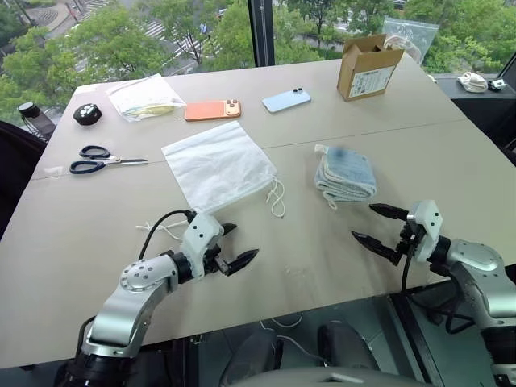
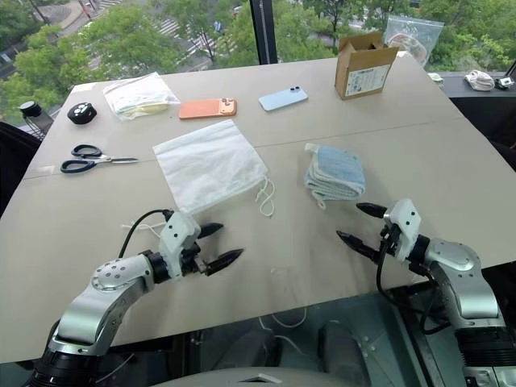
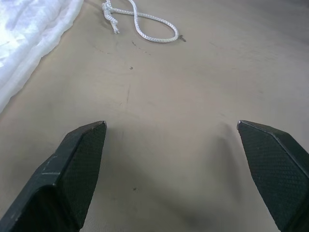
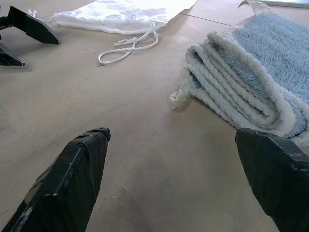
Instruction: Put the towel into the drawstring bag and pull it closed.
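Beige tabletop (image 1: 339,266) under a window spreads across the frame. At centre lies the drawstring bag (image 1: 216,164), flat, its cords trailing toward lower right; the folded towel (image 1: 345,173) sits right of centre, apart from it. Left gripper (image 1: 231,246) and right gripper (image 1: 380,226) hover at the bottom, jaws spread, empty. Nothing is started, I judge; next the left gripper must go to the drawstring bag.
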### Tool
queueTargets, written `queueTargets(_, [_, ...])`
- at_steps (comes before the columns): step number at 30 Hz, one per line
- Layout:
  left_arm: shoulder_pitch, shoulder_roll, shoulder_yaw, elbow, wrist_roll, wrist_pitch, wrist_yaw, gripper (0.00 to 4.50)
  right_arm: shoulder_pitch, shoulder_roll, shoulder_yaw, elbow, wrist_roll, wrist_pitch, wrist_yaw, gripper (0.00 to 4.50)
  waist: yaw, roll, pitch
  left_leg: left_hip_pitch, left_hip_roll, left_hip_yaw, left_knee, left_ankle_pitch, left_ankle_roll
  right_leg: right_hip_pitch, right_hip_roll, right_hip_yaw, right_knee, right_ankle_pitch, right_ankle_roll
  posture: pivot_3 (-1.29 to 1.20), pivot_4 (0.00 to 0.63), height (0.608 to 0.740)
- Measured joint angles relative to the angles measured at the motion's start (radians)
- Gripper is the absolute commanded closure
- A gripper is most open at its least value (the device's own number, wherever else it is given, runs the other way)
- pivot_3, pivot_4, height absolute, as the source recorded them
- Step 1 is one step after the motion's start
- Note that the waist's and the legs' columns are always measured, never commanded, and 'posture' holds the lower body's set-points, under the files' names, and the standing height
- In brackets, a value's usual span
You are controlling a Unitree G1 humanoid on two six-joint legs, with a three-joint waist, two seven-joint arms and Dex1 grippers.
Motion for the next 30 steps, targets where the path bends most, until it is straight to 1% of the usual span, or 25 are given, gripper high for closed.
queueTargets(17, [0.006,-0.024,0.003,-0.011,0.001,-0.017,0.045,0.03,-0.019,0.032,0.022,0.027,-0.013,-0.013,0.005,0.0,0.0,0.0,0.0,0.0,0.0,0.0,0.0,0.0,0.0,0.0,0.0,0.0,0.0,0.0,0.0,0.0,0.15,0.74])
queueTargets(23, [-0.056,-0.058,0.068,0.002,-0.003,-0.059,0.096,0.03,-0.019,0.037,0.025,-0.004,-0.008,-0.003,0.003,0.0,0.0,0.0,0.0,0.0,0.0,0.0,0.0,0.0,0.0,0.0,0.0,0.0,0.0,0.0,0.0,0.0,0.15,0.74])
queueTargets(26, [-0.128,-0.055,0.088,0.041,0.061,-0.112,0.16,0.03,-0.017,0.041,0.034,-0.048,0.025,0.017,0.021,0.0,0.0,0.0,0.0,0.0,0.0,0.0,0.001,0.0,0.0,0.0,0.0,-0.001,0.0,0.0,0.0,0.0,0.15,0.74])
queueTargets(30, [-0.22,-0.009,0.084,0.186,0.236,-0.202,0.27,0.03,-0.017,0.048,0.058,-0.109,0.075,0.066,0.03,0.0,-0.001,0.0,0.001,0.0,0.0,0.0,0.001,0.0,0.0,0.0,0.0,-0.001,0.0,0.0,0.0,0.0,0.15,0.74])
